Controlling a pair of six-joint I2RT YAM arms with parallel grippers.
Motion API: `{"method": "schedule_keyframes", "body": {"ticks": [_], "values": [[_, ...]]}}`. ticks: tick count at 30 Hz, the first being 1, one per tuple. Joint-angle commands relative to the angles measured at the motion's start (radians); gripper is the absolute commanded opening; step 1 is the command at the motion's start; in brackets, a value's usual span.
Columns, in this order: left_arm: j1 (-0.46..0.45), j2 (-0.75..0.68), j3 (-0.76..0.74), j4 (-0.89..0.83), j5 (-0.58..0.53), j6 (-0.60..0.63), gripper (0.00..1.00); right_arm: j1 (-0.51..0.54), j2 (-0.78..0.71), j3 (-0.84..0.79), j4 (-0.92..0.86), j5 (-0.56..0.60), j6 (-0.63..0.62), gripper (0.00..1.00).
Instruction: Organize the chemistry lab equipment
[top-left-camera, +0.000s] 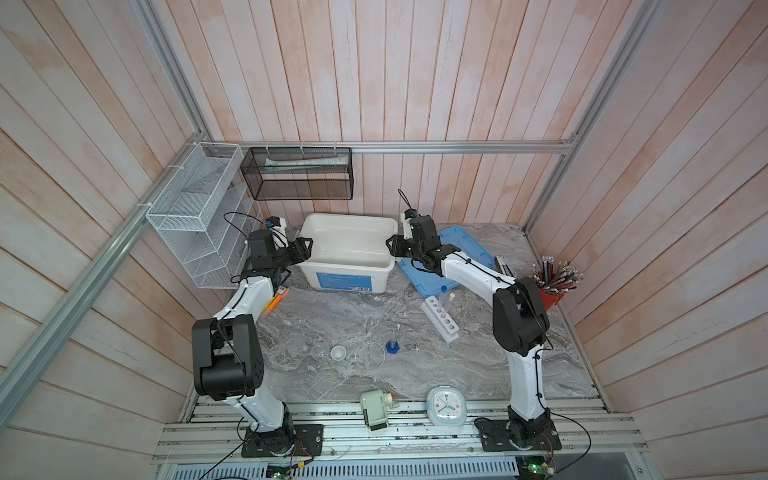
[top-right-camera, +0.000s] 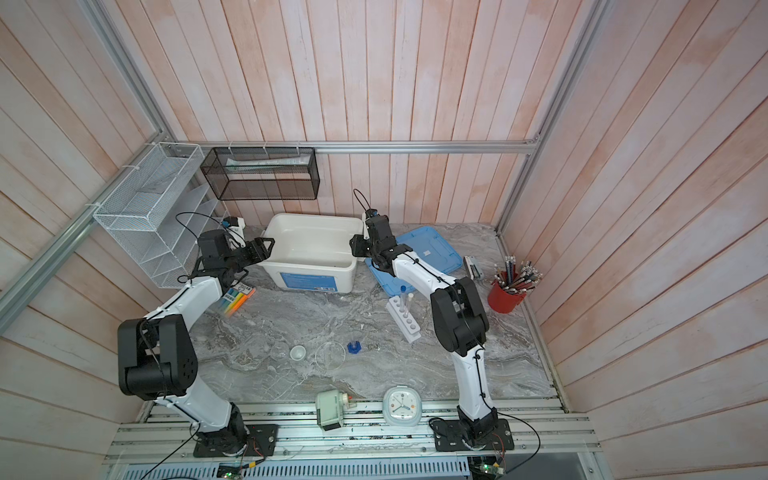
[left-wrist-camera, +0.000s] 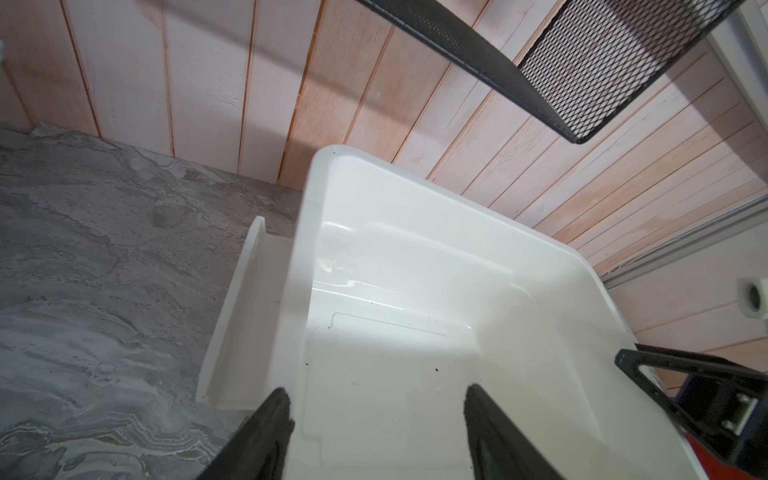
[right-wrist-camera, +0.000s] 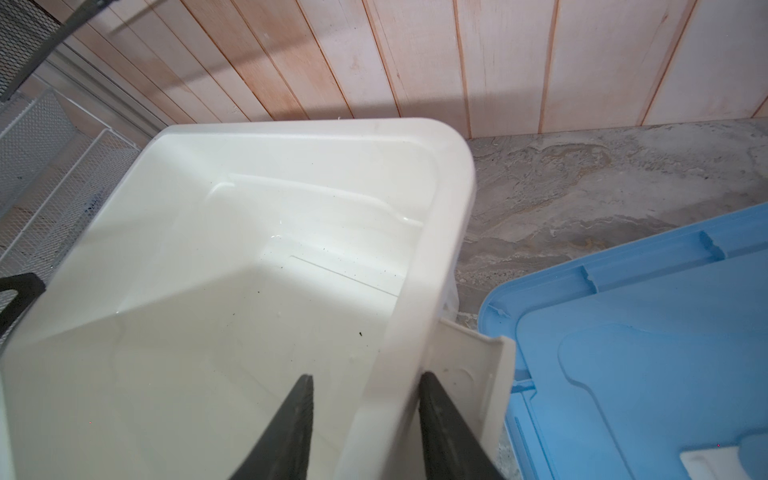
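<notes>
White plastic bin (top-left-camera: 349, 216) sits at the far middle of the table (top-left-camera: 436, 374) in both top views. The left gripper (top-left-camera: 306, 245) is at its left wall and the right gripper (top-left-camera: 391, 245) at its right wall. None of the lab stuff is in it yet. The rack (top-left-camera: 441, 319) with two capped tubes (top-left-camera: 444, 288) stands right of centre, near the blue lid (top-left-camera: 467, 249). The cylinder (top-left-camera: 392, 345), dish (top-left-camera: 370, 355) and cups (top-left-camera: 338, 352) are lined up in the near middle.

Left wrist view: fingers spread wide, one at the rim's outer edge, the other well inside, nothing pinched.

Right wrist view: fingers straddle the wall but aren't clamped, and there's a gap on the inner side.

My guess is they're about to grab the bin and drag it nearer. To do that well, I'd seat both pairs of fingers deep over the rim, squeeze square, and move both arms together so it doesn't twist into the lid or rack.
</notes>
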Motion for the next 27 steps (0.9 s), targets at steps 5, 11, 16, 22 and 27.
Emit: {"method": "schedule_keyframes", "body": {"ticks": [5,11,16,22,27], "values": [[-0.007,-0.093,-0.112,-0.046,-0.016,0.001,0.68,0.002,-0.015,-0.033,-0.087,-0.01,-0.038,0.39],[-0.007,-0.175,-0.153,-0.059,-0.021,-0.011,0.68,0.002,-0.045,-0.082,-0.086,-0.012,-0.052,0.33],[-0.006,-0.252,-0.152,-0.1,-0.056,0.01,0.68,0.003,-0.053,-0.111,-0.091,-0.023,-0.058,0.28],[0.0,-0.307,-0.123,-0.168,-0.091,0.039,0.68,0.002,-0.071,-0.114,-0.146,-0.014,-0.072,0.28],[0.001,-0.326,-0.143,-0.156,-0.087,0.027,0.68,0.005,-0.123,-0.105,-0.211,-0.007,-0.064,0.28]]}}
